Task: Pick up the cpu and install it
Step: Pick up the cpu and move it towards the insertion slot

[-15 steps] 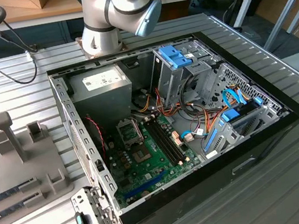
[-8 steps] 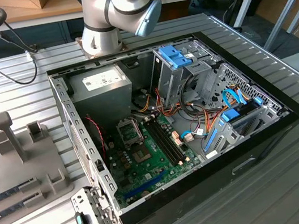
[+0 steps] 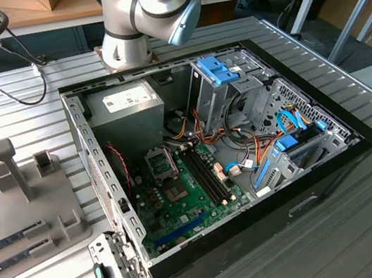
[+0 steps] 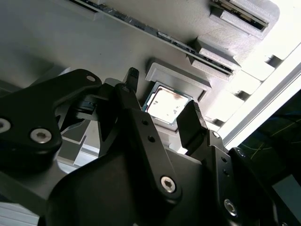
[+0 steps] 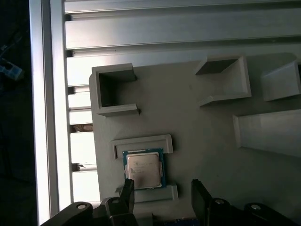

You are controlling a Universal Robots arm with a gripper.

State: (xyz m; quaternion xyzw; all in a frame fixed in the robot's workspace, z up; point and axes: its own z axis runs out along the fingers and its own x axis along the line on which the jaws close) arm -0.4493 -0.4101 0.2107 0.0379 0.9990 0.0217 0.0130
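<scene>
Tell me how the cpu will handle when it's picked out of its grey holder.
The cpu looks flat and rigid, so it probably won't flex or roll. Its smooth metal top and thin edges could slip between the open jaws of the gripper. The raised lips of the holder likely block sideways pushes.

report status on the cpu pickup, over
Gripper close to cpu, jaws open, nothing held. Cpu flat in grey holder pocket, not lifted. Nothing between jaws and cpu.
</scene>
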